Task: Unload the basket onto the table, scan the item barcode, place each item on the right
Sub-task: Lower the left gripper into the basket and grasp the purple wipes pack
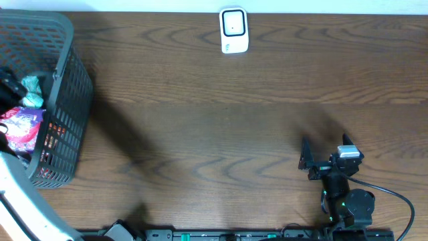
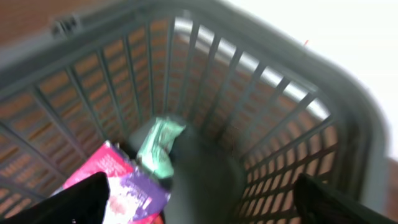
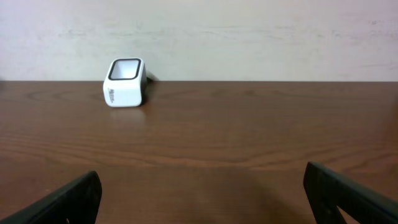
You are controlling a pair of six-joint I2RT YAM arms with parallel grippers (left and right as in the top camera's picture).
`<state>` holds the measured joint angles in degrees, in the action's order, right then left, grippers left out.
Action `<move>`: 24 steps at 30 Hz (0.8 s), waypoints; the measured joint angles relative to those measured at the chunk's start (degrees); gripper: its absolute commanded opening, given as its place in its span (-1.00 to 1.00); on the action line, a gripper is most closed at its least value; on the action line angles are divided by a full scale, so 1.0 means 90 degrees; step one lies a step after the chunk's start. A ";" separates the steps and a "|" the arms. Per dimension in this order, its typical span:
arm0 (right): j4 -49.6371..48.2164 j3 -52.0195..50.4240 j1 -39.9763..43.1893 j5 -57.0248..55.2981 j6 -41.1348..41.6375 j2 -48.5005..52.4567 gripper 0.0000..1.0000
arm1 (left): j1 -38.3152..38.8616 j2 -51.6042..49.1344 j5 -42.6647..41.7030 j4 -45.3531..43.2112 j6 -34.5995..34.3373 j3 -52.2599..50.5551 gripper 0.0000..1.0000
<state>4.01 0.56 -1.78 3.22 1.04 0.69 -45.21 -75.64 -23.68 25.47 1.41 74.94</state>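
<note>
On the dark wooden worktop (image 1: pixel 200 134), the grey basket (image 1: pixel 63 60) at nine o'clock is holding the green packet (image 2: pixel 158 146), which is lying just under the wide-open, empty left claw (image 2: pixel 199 199), while the open right claw (image 3: pixel 200 193) is idling well apart at five o'clock.

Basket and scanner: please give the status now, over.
Left gripper open over basket, holding nothing. Right gripper open, empty, facing scanner. Packets lie in basket, none at scanner. Nothing blocks scanner.

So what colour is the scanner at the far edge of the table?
The scanner is white, with a black rim around its window. It shows best in the right wrist view.
</note>
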 measured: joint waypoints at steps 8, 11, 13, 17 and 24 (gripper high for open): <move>0.0002 0.0000 0.0000 0.0000 0.0000 0.0000 0.98 | 0.0000 -0.1185 0.0464 0.0583 0.1394 0.0000 1.00; 0.0002 0.0000 0.0000 0.0000 0.0000 0.0000 0.99 | 0.0002 -0.1751 0.0648 0.0743 0.1802 0.0000 1.00; 0.0002 0.0000 0.0000 0.0000 0.0000 0.0000 0.98 | 0.0007 -0.2057 0.0814 0.0809 0.1957 0.0000 1.00; 0.0000 0.0000 0.0000 0.0000 0.0000 0.0000 0.98 | 0.0080 -0.2591 0.1168 0.0826 0.2178 0.0000 0.99; 0.0000 0.0000 0.0000 0.0000 0.0000 0.0000 0.99 | 0.0534 -0.2999 0.1972 0.0784 0.2545 0.0000 0.99</move>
<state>4.01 0.56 -1.78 3.22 1.04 0.69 -40.40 -102.63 -5.93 32.53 24.32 74.94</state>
